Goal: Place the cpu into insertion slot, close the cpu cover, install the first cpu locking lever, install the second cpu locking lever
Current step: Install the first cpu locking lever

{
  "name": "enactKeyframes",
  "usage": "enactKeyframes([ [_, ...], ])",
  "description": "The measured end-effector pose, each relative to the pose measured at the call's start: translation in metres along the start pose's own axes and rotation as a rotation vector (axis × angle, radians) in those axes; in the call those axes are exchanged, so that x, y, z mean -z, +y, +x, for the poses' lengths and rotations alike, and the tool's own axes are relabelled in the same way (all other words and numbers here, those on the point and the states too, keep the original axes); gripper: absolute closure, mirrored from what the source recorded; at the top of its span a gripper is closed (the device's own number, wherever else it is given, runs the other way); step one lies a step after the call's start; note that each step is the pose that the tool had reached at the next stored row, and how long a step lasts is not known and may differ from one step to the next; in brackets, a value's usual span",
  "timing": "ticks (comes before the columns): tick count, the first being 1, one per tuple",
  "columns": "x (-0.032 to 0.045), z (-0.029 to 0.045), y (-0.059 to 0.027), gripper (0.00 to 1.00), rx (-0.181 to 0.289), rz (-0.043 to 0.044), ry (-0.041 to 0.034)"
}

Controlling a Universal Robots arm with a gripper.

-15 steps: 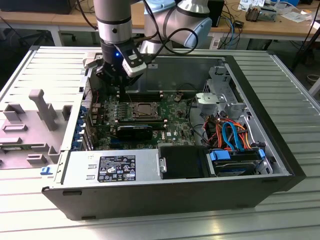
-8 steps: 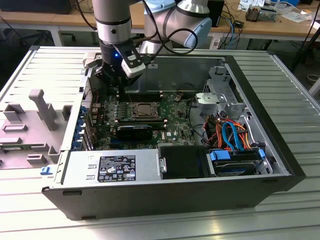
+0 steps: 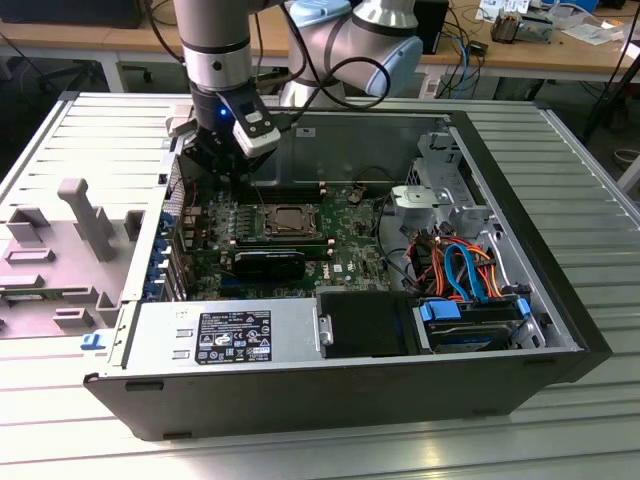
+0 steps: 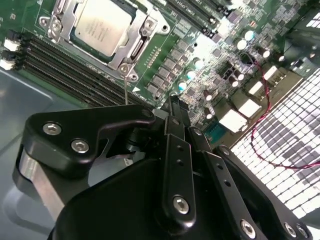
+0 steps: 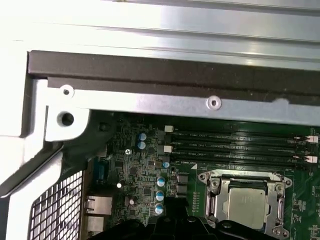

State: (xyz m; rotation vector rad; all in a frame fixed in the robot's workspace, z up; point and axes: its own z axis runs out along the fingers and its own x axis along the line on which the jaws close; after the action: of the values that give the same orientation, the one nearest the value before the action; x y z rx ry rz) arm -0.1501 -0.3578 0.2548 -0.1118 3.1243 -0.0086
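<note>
cpu (image 4: 102, 25) sitting in insertion slot (image 4: 89, 48), cpu cover (image 4: 141, 35) down flat around it. gripper (image 4: 171, 106) near cover corner, over green motherboard (image 4: 210, 60), fingers (image 4: 176, 145) pinched together. can't tell if touching board.

Cpu (image 4: 102, 25) top was seen as dull silver-grey metal; cpu cover (image 4: 145, 30) as bright bare metal; gripper (image 4: 172, 106) as matt blk w/ shiny screws; circuit board (image 4: 150, 52) as green, semi-gloss.
</note>
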Motion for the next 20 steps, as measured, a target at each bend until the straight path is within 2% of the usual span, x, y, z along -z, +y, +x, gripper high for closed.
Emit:
enactKeyframes([
  [4, -0.0008, -0.0005, 0.0073, 0.89, 0.0, -0.0002, 0.0],
  [8, -0.001, -0.0006, 0.0093, 0.89, 0.0, -0.0213, -0.0013],
  [9, -0.0011, -0.0007, 0.0097, 0.89, -0.001, -0.0229, -0.0017],
  [20, -0.0012, -0.0111, 0.0136, 0.89, 0.0, -0.0228, -0.0015],
])
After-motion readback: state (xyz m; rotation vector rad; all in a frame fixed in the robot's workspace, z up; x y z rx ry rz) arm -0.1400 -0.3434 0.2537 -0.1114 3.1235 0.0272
